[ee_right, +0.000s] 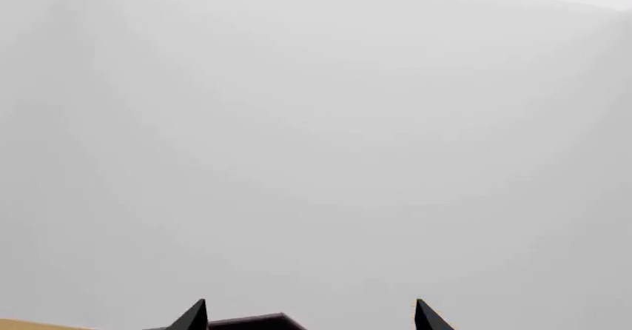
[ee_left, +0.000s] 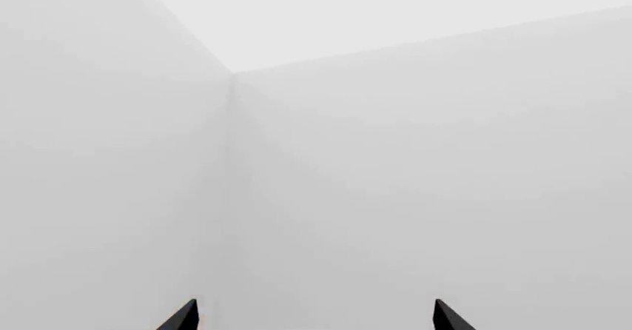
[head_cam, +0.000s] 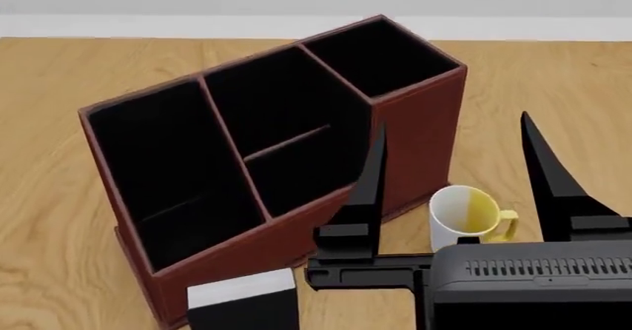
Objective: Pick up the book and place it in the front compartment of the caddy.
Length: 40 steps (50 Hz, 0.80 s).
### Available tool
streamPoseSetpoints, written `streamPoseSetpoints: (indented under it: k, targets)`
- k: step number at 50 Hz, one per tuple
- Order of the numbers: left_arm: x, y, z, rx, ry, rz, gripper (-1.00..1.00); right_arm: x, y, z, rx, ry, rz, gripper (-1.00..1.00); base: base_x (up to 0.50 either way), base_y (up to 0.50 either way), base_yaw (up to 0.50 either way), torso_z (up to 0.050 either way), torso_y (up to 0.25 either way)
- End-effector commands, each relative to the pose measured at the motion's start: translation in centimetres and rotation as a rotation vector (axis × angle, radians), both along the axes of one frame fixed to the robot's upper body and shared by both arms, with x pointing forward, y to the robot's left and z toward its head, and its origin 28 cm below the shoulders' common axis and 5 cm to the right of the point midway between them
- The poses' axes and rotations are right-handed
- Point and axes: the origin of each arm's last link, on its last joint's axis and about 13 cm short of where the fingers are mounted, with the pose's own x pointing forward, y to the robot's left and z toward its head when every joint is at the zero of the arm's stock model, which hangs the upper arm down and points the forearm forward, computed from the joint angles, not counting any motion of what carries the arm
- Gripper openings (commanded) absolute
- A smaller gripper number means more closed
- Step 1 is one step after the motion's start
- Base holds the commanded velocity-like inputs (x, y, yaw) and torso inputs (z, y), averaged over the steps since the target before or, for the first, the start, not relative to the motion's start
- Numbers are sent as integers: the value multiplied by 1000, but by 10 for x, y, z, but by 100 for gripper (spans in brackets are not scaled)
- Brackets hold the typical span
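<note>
Nearest my head camera, my right hand (head_cam: 454,149) hangs wide open and empty, just beside the caddy (head_cam: 415,123). Book (head_cam: 244,300) stands on the counter (head_cam: 59,160) against the caddy's near wall. My left hand (ee_left: 314,317) looks open, holding nothing, though only its tips show.

Your right pincer (head_cam: 454,149) is matte black: two long tapering pointed fingers (head_cam: 553,174) on a flat crossbar, with a ribbed grey housing behind.

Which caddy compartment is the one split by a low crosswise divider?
The middle compartment of the caddy: a low partition crosses it. The long section at the view's left and the small far one are undivided.
</note>
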Motion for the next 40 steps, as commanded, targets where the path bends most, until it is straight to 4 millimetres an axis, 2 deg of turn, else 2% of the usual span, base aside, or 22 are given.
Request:
streamPoseSetpoints:
  k: [1, 18, 27, 30, 40]
  targets:
    - [0, 0, 0, -2, -1, 3, 100, 0, 0, -1, 0, 1, 2, 100, 379, 78, 0, 0, 0]
    - [-3, 1, 0, -4, -5, 7, 100, 0, 1, -1, 4, 2, 10, 100, 379, 82, 0, 0, 1]
    - [-4, 2, 1, -5, -8, 8, 100, 1, 2, 0, 13, 2, 22, 100, 14, 0, 0, 0, 1]
    - [-4, 2, 3, -3, -12, 6, 100, 3, 2, 10, -22, 18, 93, 100, 0, 0, 0, 0, 0]
    - [-9, 5, 6, -11, -26, 19, 100, 22, -21, 87, -221, 135, 319, 100, 0, 0, 0, 0, 0]
